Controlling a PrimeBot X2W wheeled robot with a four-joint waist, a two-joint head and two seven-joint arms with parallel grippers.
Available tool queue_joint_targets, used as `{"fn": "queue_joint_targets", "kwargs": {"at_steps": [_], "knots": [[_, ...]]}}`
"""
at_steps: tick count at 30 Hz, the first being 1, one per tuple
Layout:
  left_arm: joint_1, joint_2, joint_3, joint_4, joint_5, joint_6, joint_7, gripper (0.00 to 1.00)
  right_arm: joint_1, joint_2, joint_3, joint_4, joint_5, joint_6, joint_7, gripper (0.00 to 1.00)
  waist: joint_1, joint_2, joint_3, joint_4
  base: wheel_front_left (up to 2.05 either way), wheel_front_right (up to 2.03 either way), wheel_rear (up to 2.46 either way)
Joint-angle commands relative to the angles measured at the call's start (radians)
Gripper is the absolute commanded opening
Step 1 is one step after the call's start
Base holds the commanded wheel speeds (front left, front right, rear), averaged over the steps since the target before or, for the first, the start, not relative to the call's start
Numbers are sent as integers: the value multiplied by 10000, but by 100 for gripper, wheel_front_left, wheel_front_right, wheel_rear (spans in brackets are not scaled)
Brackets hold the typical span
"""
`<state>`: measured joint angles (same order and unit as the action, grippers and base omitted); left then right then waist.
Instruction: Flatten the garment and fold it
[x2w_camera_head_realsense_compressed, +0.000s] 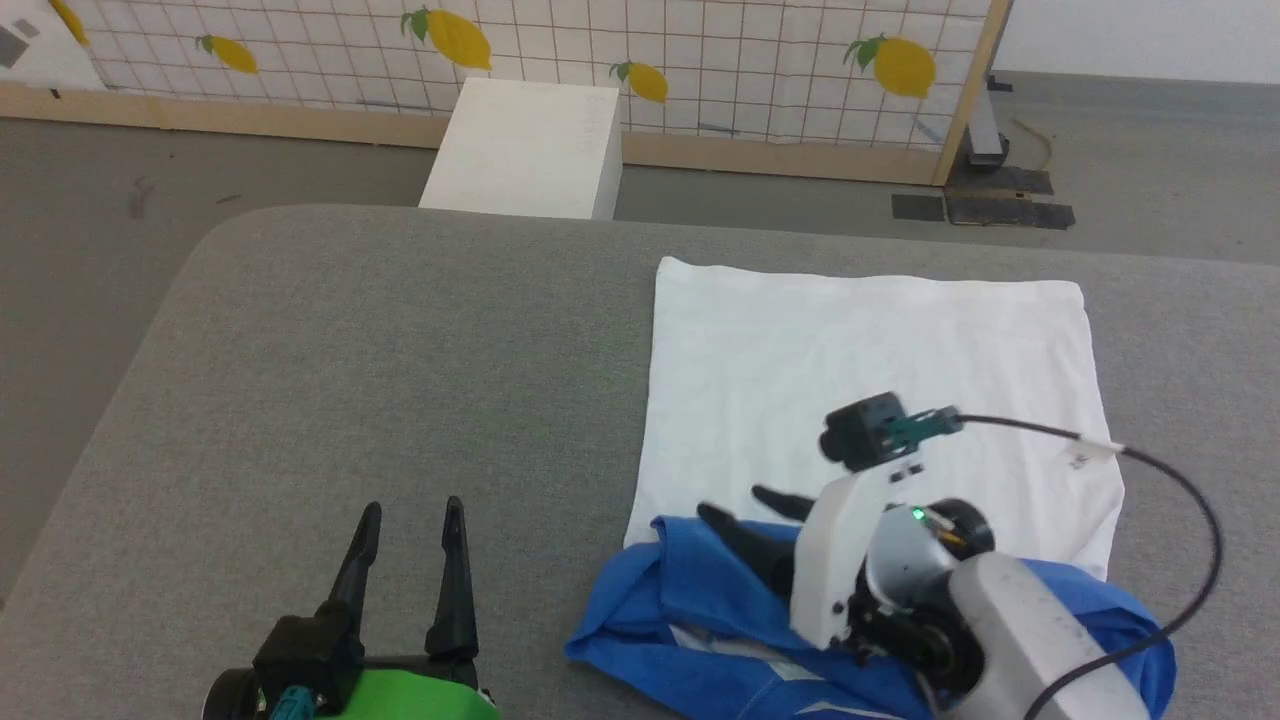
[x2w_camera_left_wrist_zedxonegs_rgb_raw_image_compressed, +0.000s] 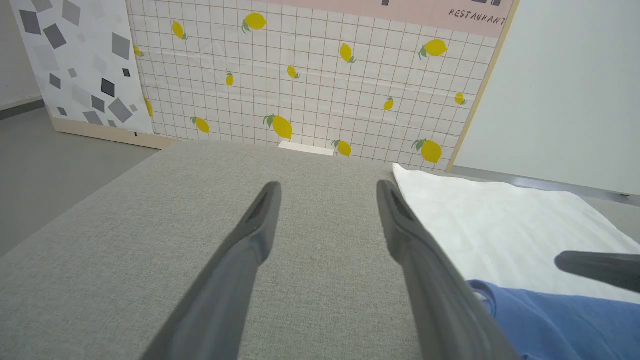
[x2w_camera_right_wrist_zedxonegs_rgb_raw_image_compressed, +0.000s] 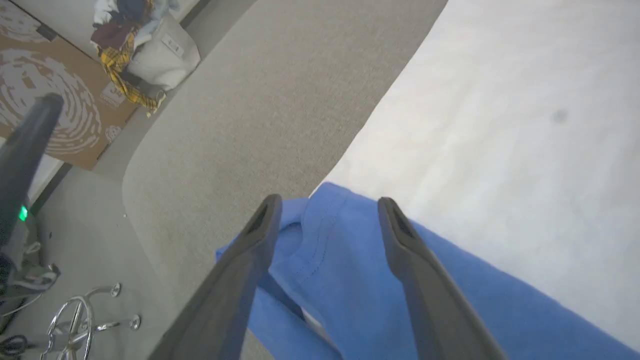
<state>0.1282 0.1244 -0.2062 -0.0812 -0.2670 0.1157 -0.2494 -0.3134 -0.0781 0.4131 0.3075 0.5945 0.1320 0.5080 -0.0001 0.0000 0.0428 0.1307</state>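
Head view: nearest the lens, at the bottom left, the left gripper (x2w_camera_head_realsense_compressed: 413, 505) rises from a green body, its two dark fingers spread wide and holding nothing, above the bare grey table (x2w_camera_head_realsense_compressed: 400, 340); at the bottom right the pale right arm reaches in, and the right gripper (x2w_camera_head_realsense_compressed: 733, 502) has its fingers parted over the cloth; the garment (x2w_camera_head_realsense_compressed: 860, 350) lies on the right half of the table, its white body spread flat and smooth toward the far edge, its blue part bunched in folds at the near end under the right arm; a black cable (x2w_camera_head_realsense_compressed: 1195, 505) loops from the wrist; beyond the table stand a white box (x2w_camera_head_realsense_compressed: 525, 150) and a tiled panel printed with lemons (x2w_camera_head_realsense_compressed: 700, 70).

Left wrist view: the left gripper (x2w_camera_left_wrist_zedxonegs_rgb_raw_image_compressed: 328, 187) is wide apart over the grey table (x2w_camera_left_wrist_zedxonegs_rgb_raw_image_compressed: 150, 250), gripping nothing; the garment (x2w_camera_left_wrist_zedxonegs_rgb_raw_image_compressed: 500, 225) lies to its right, white beyond, blue nearer; a dark fingertip of the right gripper (x2w_camera_left_wrist_zedxonegs_rgb_raw_image_compressed: 595, 267) enters from the right edge above the cloth; the lemon panel (x2w_camera_left_wrist_zedxonegs_rgb_raw_image_compressed: 325, 75) stands behind.

Right wrist view: the right gripper (x2w_camera_right_wrist_zedxonegs_rgb_raw_image_compressed: 328, 201) is wide apart, with a blue fold of the garment (x2w_camera_right_wrist_zedxonegs_rgb_raw_image_compressed: 340, 260) showing between its fingers, not pinched; the white body stretches away to the right; the table (x2w_camera_right_wrist_zedxonegs_rgb_raw_image_compressed: 260, 100) lies to the left.
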Motion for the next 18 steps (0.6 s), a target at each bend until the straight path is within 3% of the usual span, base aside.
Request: {"fn": "queue_joint_targets", "kwargs": {"at_steps": [1, 6, 10, 18], "knots": [[116, 54, 5, -69, 5, 44, -40, 100, -1, -109, -314, -301, 64, -13, -150, 100, 1, 0, -3, -172, 0, 0, 0], [59, 94, -16, -202, 33, 68, -46, 100, 714, -367, -2364, -1799, -832, -13, -1200, 100, 1, 0, 64, -570, 0, 0, 0], [42, 103, -21, -239, 42, 78, -60, 100, 1587, -94, -3987, -2877, -1841, -13, -2225, 100, 1, 0, 165, -940, 0, 0, 0], [142, -47, 50, -362, -90, -115, -113, 100, 3577, 268, -6095, -4175, -3828, -13, -4801, 100, 1, 0, 537, -1546, 0, 0, 0]]}}
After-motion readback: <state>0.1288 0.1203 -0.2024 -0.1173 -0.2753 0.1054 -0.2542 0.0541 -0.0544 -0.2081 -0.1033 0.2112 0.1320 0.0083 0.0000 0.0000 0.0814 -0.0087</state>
